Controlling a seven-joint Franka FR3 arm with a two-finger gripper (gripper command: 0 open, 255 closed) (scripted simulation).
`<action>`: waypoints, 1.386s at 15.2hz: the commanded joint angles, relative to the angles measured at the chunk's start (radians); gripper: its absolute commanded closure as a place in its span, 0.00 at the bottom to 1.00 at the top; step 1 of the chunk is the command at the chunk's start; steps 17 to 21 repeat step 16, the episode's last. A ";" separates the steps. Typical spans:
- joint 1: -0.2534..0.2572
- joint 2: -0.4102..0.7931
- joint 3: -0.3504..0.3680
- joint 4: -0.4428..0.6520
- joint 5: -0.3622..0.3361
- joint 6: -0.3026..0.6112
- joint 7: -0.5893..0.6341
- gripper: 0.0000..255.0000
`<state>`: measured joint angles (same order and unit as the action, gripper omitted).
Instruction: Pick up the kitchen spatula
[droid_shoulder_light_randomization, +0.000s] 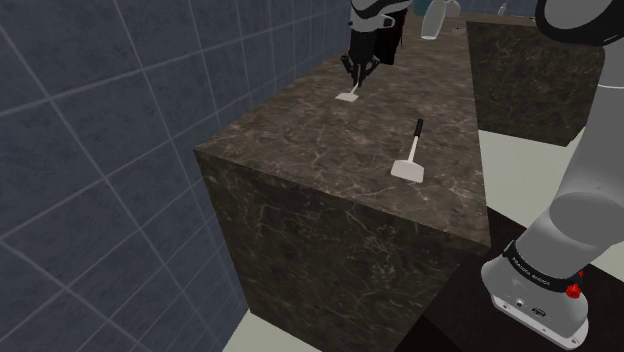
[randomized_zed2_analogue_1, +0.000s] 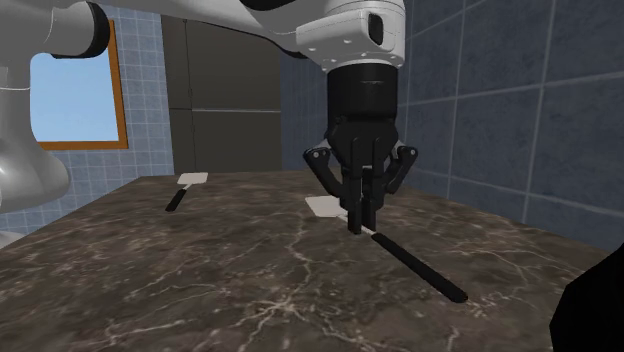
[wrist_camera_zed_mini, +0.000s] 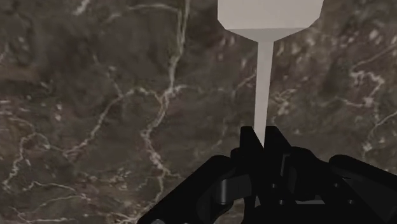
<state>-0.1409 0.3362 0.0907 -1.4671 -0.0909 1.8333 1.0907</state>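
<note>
A spatula with a white blade and a long black handle lies on the dark marble counter. My gripper stands upright over it, its fingers shut on the thin neck just behind the blade. In the wrist view the pale neck runs from the blade down between the two black fingers, which clasp it at the gripper. In the shoulder view the gripper is at the far end of the counter, with the blade just under it.
A second spatula lies nearer the stand, also seen as a spatula at the second exterior view's left. The counter drops off at its near edges. Blue tiled walls, a window and a dark cabinet surround it.
</note>
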 joint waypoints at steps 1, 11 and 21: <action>0.000 -0.002 0.000 0.016 0.001 -0.018 -0.001 1.00; 0.005 0.012 0.001 0.172 0.001 -0.159 -0.009 1.00; 0.007 0.024 0.001 0.232 0.000 -0.208 -0.011 1.00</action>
